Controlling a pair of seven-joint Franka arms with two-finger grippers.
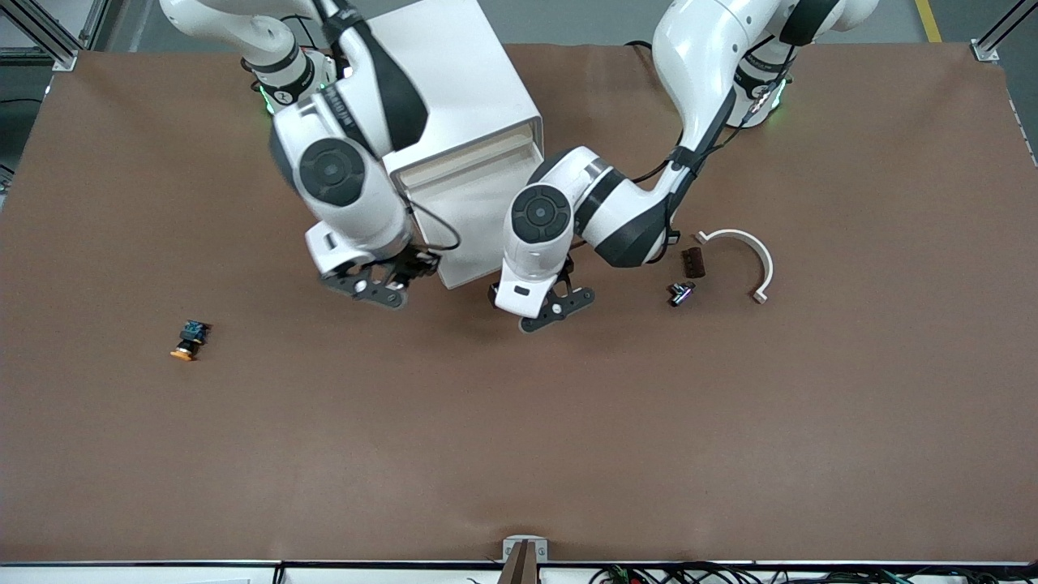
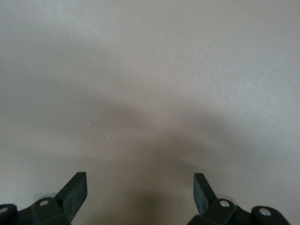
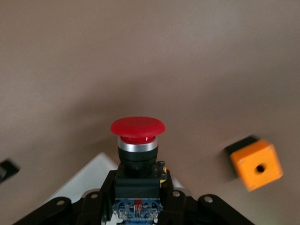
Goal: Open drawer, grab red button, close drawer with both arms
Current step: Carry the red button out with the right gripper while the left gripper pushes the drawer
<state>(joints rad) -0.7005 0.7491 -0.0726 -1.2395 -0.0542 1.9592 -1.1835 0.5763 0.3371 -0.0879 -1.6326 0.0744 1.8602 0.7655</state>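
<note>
The drawer (image 1: 478,212), lowest in the white cabinet (image 1: 454,73), stands pulled out toward the front camera. My right gripper (image 1: 379,282) hangs over the table beside the drawer's front corner on the right arm's side. It (image 3: 138,190) is shut on the black-and-blue body of the button (image 3: 137,127), whose red cap points away from the wrist. At the drawer's other front corner my left gripper (image 1: 553,307) hovers. In the left wrist view this gripper (image 2: 140,190) is open with nothing between its fingers, facing a plain pale surface.
A small orange-capped part (image 1: 188,339) lies on the table toward the right arm's end. An orange box with a hole (image 3: 257,164) shows in the right wrist view. Toward the left arm's end lie a white curved piece (image 1: 750,258), a brown block (image 1: 693,262) and a small dark part (image 1: 679,294).
</note>
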